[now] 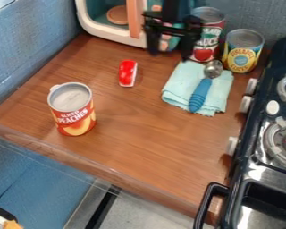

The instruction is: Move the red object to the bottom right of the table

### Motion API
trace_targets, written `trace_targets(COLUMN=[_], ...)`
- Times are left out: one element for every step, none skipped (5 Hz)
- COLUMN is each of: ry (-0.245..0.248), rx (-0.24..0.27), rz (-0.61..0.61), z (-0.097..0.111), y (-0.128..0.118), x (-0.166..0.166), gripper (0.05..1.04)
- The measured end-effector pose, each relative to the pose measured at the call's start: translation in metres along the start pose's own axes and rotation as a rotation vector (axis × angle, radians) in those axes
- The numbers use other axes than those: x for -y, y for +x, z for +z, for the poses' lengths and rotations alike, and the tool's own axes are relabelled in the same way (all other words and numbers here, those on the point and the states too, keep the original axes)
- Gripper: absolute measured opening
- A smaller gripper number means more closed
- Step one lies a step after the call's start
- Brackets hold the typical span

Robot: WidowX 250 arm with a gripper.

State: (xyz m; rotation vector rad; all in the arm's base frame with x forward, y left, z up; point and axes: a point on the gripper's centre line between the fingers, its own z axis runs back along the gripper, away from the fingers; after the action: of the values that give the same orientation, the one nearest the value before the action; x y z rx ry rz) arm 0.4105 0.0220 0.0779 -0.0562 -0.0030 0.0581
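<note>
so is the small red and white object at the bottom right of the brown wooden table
No, the object lies at the upper left of the table, beyond the red-and-orange can.

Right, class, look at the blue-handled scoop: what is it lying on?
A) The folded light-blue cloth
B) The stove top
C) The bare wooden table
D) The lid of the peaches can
A, because the scoop lies across the folded light-blue cloth, its metal bowl pointing towards the cans at the back.
</note>
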Motion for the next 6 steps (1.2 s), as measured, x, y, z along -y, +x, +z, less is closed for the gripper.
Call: trace_targets(ry=[0.018,0.06,0.082,0.118,0.131,0.156], rx=[0.031,0.059,0.039,0.059,0.059,-0.027], rz=[0.032,0.074,0.1,0.137,0.173,0.191], z=[0.0,0.002,-0.015,-0.019,-0.027,-0.052], y=[0.008,0.01,0.002,0.002,0.003,-0.004], x=[-0.026,-0.054,-0.061,-0.066,-0.065,-0.07], gripper=[1.001,1.001,1.001,1.001,1.001,1.001])
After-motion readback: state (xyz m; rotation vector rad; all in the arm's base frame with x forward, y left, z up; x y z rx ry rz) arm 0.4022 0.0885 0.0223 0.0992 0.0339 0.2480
